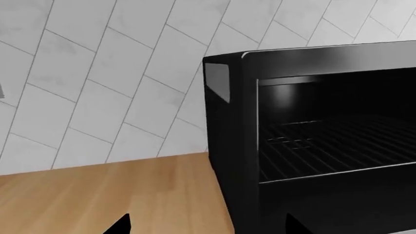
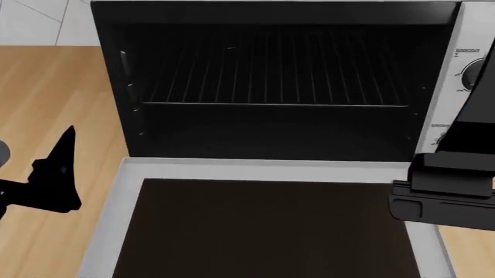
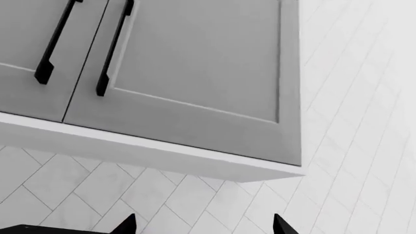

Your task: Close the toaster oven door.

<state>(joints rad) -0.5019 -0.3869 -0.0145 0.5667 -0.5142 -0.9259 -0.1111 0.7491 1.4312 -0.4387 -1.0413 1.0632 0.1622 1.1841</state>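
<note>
The toaster oven (image 2: 270,11) stands open on the wooden counter, showing its black inside and wire rack (image 2: 270,75). The toaster oven door (image 2: 263,171) lies folded down flat toward me, light-grey frame around dark glass; its bar handle is out of view. My left gripper (image 2: 55,171) hovers over the counter left of the door, apart from it. In the left wrist view the left gripper (image 1: 208,229) is open and empty, facing the oven's left corner (image 1: 227,122). My right gripper (image 2: 452,179) is over the door's right edge. In the right wrist view it (image 3: 202,228) is open and empty, pointing up.
Wooden counter (image 2: 46,92) lies left of the oven and a white tiled wall (image 1: 97,73) behind it. The oven's right panel carries a black knob (image 2: 476,70). Grey wall cabinets with black bar handles (image 3: 114,48) hang overhead.
</note>
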